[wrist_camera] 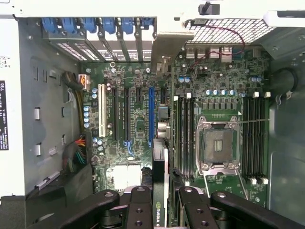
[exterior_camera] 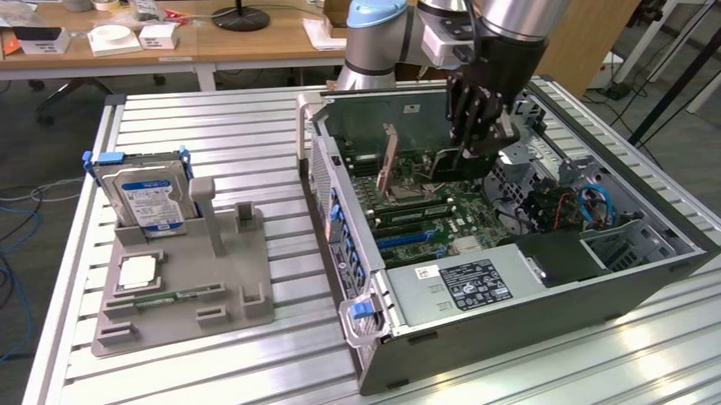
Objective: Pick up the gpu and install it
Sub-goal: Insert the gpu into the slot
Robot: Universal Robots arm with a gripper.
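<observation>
Gpu (wrist_camera: 160,186) is sitting edge-on between the black fingers (wrist_camera: 138,210) in the wrist view. You are looking at a pincer clenched on it from both sides, with a green logo showing on the card's narrow edge. The card is hanging inside the open computer case (exterior_camera: 338,211), over the green motherboard (wrist_camera: 136,121). In the wrist view its far end is lying just beside one end of the long blue slot (wrist_camera: 151,112), between that slot and the row of memory slots (wrist_camera: 183,133) next to the processor socket (wrist_camera: 219,145). You cannot tell whether its lower edge is touching the board.

In the exterior view you are seeing the gripper (exterior_camera: 479,145) pointing straight down into the case, with the arm rising above it. The case is lying on its side on the slatted metal table (exterior_camera: 225,126), and its grey power supply (exterior_camera: 474,283) is facing the front.

Well apart from the case, on the exterior view's left, a grey holder (exterior_camera: 242,295) is resting on the table. A silver hard drive (exterior_camera: 144,198) with a blue label is standing upright at the holder's rear. A small silver chip (exterior_camera: 138,272) and a narrow green memory stick (exterior_camera: 169,296) are lying flat in its nearer pockets.
</observation>
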